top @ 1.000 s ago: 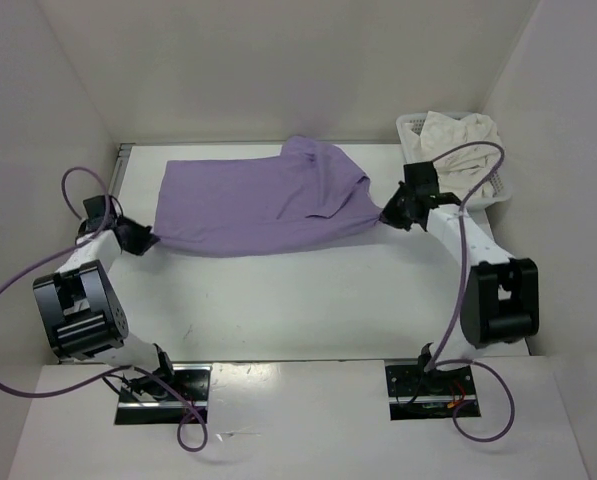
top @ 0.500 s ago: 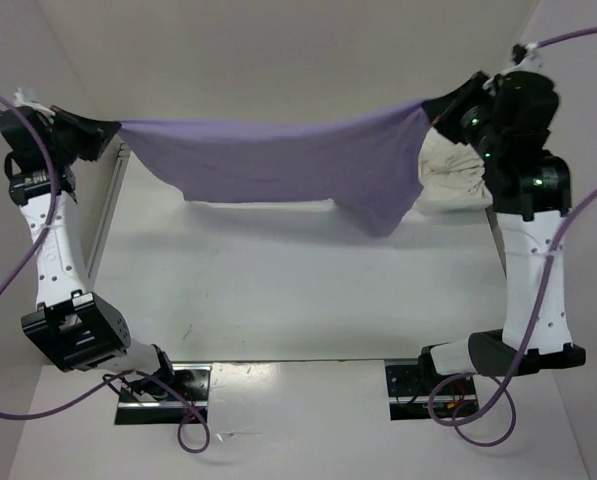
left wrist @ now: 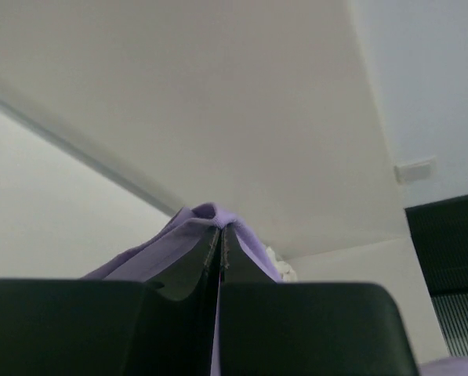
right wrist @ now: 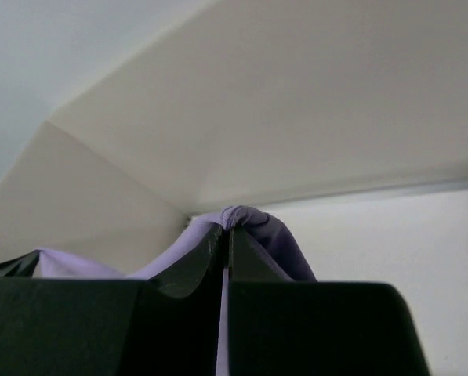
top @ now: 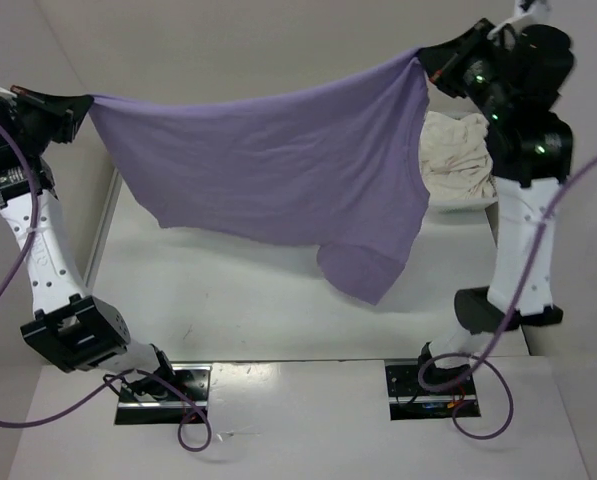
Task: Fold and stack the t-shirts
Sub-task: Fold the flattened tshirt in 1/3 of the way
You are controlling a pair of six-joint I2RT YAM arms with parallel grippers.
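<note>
At ten o'clock in the overhead view the left gripper [top: 83,103] is raised high, its fingers pinched shut on one corner of the lavender shirt [top: 278,160] — the wrist view shows purple cloth squeezed between them. The shirt hangs in the air between the arms as a broad sheet, one sleeve drooping toward five o'clock above the table [top: 228,310]. Held this way, its weight likely pulls it flat before it is laid down for folding. At one o'clock the right gripper [top: 425,62] clamps the opposite corner likewise. The cream shirt [top: 458,165] lies bunched at two o'clock, unfolded; no green shirt shows.
</note>
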